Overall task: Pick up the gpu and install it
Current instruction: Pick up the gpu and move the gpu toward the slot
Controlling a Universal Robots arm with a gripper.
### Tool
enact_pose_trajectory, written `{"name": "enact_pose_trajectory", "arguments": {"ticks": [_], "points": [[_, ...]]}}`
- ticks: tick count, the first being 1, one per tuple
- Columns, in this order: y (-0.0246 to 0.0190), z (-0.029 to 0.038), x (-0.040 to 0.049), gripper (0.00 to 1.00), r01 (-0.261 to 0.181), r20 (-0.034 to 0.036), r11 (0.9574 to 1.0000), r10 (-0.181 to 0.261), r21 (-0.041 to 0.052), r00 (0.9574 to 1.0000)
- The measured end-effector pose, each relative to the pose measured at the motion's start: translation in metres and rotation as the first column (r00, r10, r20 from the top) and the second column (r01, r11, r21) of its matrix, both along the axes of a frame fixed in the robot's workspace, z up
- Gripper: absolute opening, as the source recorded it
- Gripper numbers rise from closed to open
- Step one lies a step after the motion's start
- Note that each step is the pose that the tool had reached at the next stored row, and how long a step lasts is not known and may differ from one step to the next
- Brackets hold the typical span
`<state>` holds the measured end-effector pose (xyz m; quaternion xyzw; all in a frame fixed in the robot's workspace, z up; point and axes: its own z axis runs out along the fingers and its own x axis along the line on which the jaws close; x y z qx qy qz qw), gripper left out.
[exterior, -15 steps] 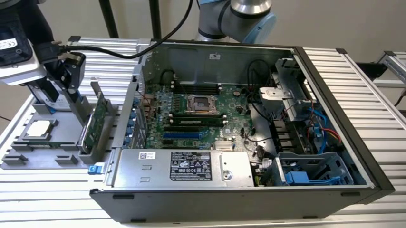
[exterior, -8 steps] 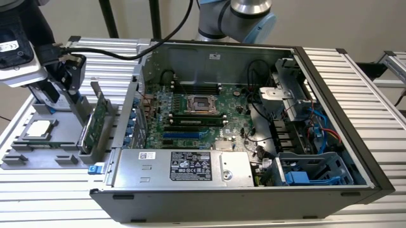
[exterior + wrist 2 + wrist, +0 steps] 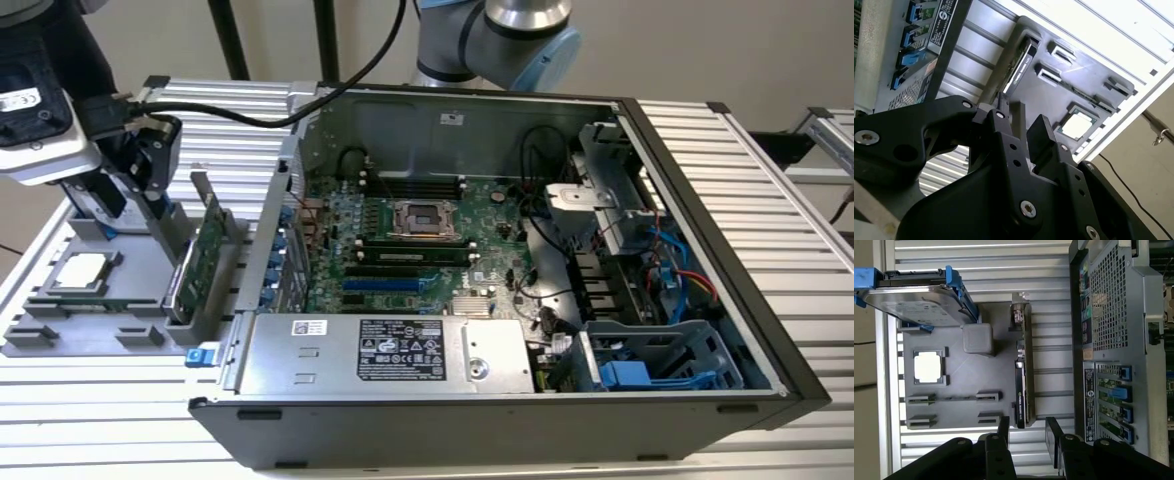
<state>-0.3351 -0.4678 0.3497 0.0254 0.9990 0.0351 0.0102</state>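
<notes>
We're at the approach, before any grasp. The hand (image 3: 1028, 422) hovers above the grey parts tray (image 3: 964, 380) with its two black fingers (image 3: 1004, 427) spread apart and nothing between them. The gpu (image 3: 1021, 390) stands on its long edge in a slot at the side of that tray nearest the open computer case (image 3: 534, 420). It has not been lifted, and in the first wrist view the finger gap sits roughly over one end of it. On the same tray we spot the square processor chip (image 3: 929, 366) and, at the far end, the hard drive (image 3: 919, 300) with its blue tabs. Both are well clear of the card.

By our read, a clean pinch calls for the fingers to straddle the thin card squarely, one on each face, and low enough to bite. The motherboard's expansion slots (image 3: 387, 285) sit unfilled.
</notes>
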Motion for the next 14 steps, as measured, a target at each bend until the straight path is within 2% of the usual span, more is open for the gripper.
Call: {"name": "enact_pose_trajectory", "arguments": {"ticks": [3,14], "points": [[0.0,-0.0011,0.0,0.0,0.0,0.0004,1.0,0.0,0.0003,1.0],[0.0002,-0.0116,0.0009,0.0,0.0,0.0001,1.0,0.0,0.0,1.0]]}}
